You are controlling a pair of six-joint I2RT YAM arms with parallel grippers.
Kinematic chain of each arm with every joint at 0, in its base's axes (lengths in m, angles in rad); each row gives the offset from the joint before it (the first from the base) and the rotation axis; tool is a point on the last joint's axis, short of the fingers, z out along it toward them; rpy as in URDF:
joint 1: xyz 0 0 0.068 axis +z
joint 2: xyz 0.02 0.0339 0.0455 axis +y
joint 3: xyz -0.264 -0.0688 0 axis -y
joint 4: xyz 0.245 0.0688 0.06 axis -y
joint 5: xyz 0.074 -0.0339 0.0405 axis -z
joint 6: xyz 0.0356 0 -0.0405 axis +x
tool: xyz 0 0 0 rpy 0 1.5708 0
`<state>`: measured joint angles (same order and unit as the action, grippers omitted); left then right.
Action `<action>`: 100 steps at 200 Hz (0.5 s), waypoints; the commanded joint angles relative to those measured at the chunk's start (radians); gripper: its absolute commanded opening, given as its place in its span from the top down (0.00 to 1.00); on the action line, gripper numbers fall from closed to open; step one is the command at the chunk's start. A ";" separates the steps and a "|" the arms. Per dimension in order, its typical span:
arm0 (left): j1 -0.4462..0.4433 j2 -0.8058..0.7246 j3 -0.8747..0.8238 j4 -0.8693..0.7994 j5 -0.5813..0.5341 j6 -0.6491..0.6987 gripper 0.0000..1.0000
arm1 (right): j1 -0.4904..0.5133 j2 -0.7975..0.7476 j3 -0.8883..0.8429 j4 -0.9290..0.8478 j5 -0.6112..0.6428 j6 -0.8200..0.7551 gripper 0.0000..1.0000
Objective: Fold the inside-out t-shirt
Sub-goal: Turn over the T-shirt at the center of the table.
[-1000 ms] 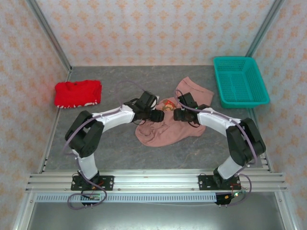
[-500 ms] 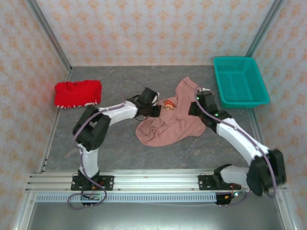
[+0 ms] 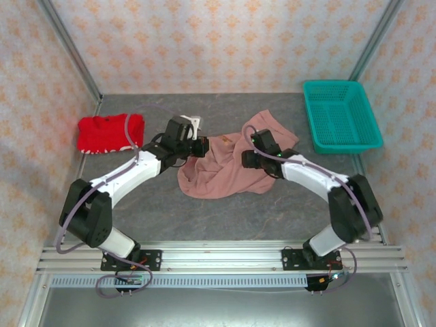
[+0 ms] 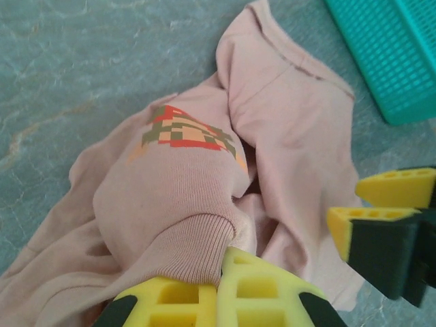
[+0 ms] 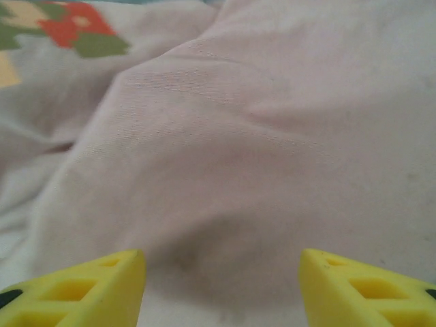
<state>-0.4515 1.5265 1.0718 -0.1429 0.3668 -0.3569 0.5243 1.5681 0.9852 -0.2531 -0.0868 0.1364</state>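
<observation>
T-shirt (image 3: 221, 174) farther left than before

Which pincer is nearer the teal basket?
Right. The right pincer is open over the t-shirt, left of the teal basket. The left pincer, shut on the t-shirt's ribbed edge, sits farther left, across the cloth.

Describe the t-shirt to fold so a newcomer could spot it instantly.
On the grey table, look at the middle, between the teal basket and the bright red garment. The crumpled t-shirt lies there; unlike the red one, it is dusty salmon-pink with a small blocky print.
</observation>
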 commanded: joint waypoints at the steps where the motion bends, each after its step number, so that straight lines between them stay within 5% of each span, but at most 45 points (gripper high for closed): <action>1: -0.006 0.010 -0.012 -0.009 0.022 0.023 1.00 | -0.004 0.073 0.110 0.061 -0.030 0.032 0.35; 71: -0.007 0.005 -0.027 -0.013 0.014 0.030 1.00 | -0.018 0.314 0.271 0.032 -0.106 0.099 0.31; 85: -0.007 0.001 -0.027 -0.022 0.009 0.035 1.00 | -0.018 0.329 0.286 0.005 -0.059 0.091 0.38; 100: -0.006 -0.009 -0.029 -0.034 -0.004 0.042 1.00 | -0.022 0.310 0.273 0.009 -0.012 0.082 0.57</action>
<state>-0.4515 1.5455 1.0569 -0.1490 0.3817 -0.3416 0.5098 1.8893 1.2442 -0.2008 -0.1791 0.2165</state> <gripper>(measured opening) 0.043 0.570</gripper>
